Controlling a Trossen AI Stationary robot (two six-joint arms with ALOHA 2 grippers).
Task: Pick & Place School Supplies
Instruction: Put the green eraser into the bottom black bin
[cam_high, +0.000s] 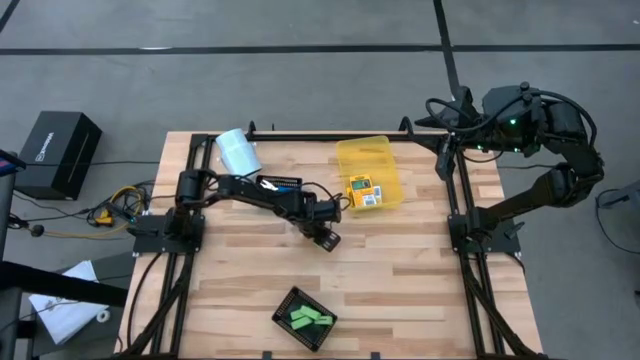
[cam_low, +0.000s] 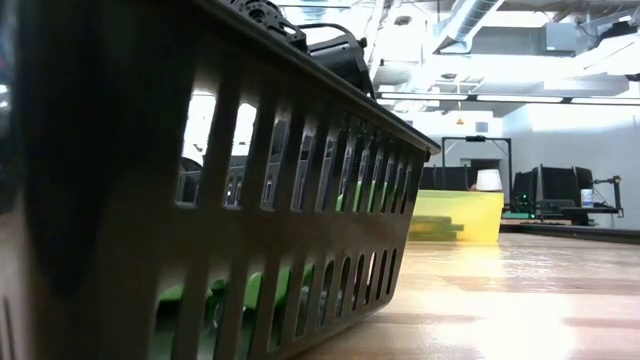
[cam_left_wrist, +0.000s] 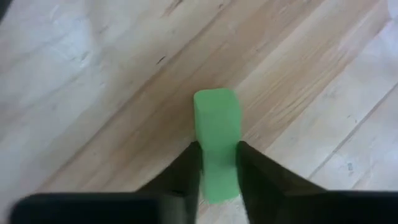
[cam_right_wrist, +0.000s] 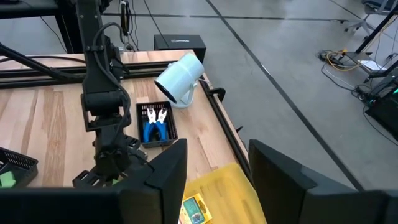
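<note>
In the high view, the left gripper (cam_high: 326, 238) hung over the middle of the wooden surface (cam_high: 400, 280), between the yellow bin (cam_high: 370, 160) and the black tray (cam_high: 305, 319) with green pieces. The right gripper (cam_high: 447, 125) waited at the far right corner. In the low view, the tray wall (cam_low: 250, 200) filled most of the picture. In the left wrist view, one green piece (cam_left_wrist: 216, 140) stood between the two fingers (cam_left_wrist: 186, 171), which touched it on both sides. In the right wrist view, the right fingers (cam_right_wrist: 168, 174) stood apart and held nothing; blue-handled pliers (cam_right_wrist: 155, 127) lay in another black tray.

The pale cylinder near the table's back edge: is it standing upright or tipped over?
Tipped over. The pale cylinder lies on its side, open end toward the tray of blue-handled tools.
</note>
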